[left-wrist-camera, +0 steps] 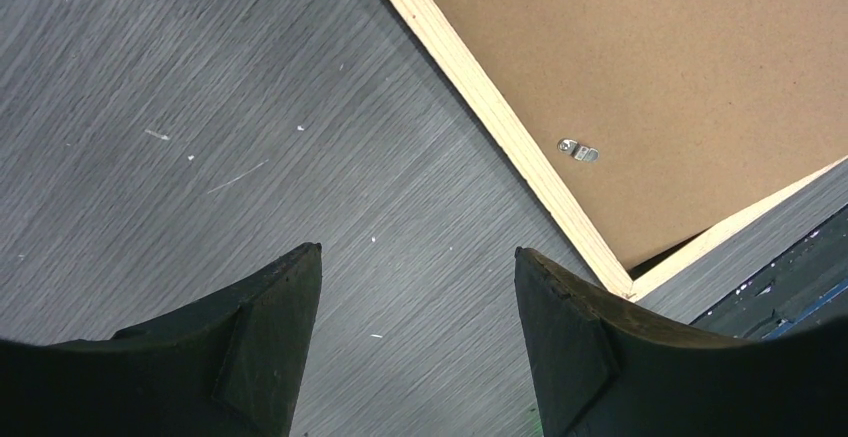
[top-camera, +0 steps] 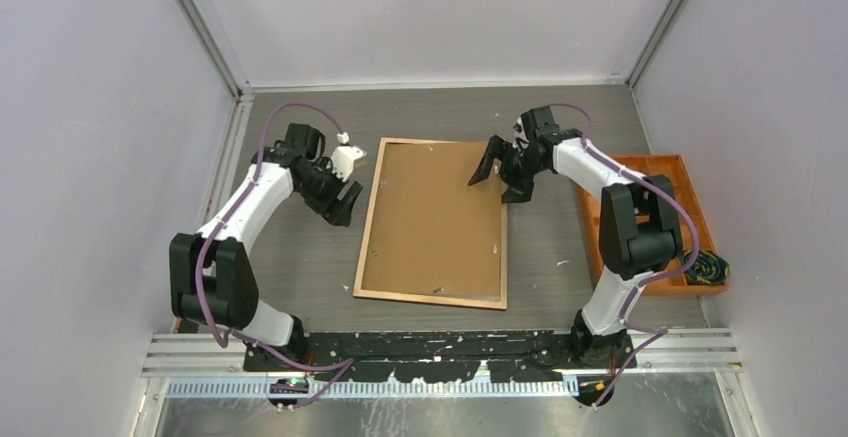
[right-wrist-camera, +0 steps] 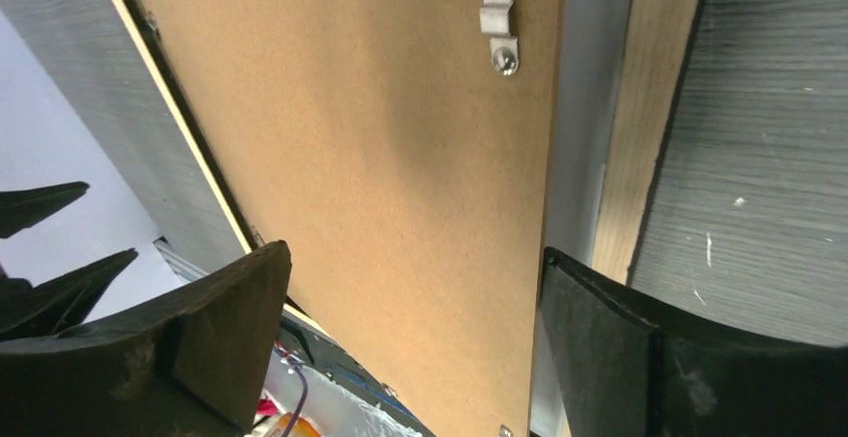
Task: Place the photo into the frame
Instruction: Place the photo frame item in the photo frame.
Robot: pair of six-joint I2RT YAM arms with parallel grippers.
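The frame (top-camera: 369,219) lies back-up on the desk (top-camera: 300,257), backing board (top-camera: 435,217) in it, photo unseen, presumably beneath; right end effector (top-camera: 494,186) spread and empty over its far right corner, left end effector (top-camera: 350,202) likewise beside it; risk: the board, gapped from one rail, shifts if nudged.

No legible text, labels, numbers or signs anywhere.

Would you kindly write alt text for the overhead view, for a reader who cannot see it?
The frame lies back up on the grey table, a brown backing board inside it. The right pincer, open, hangs over the frame's far right edge; the left pincer, open, hovers beside its left edge. An orange tray sits at the right.
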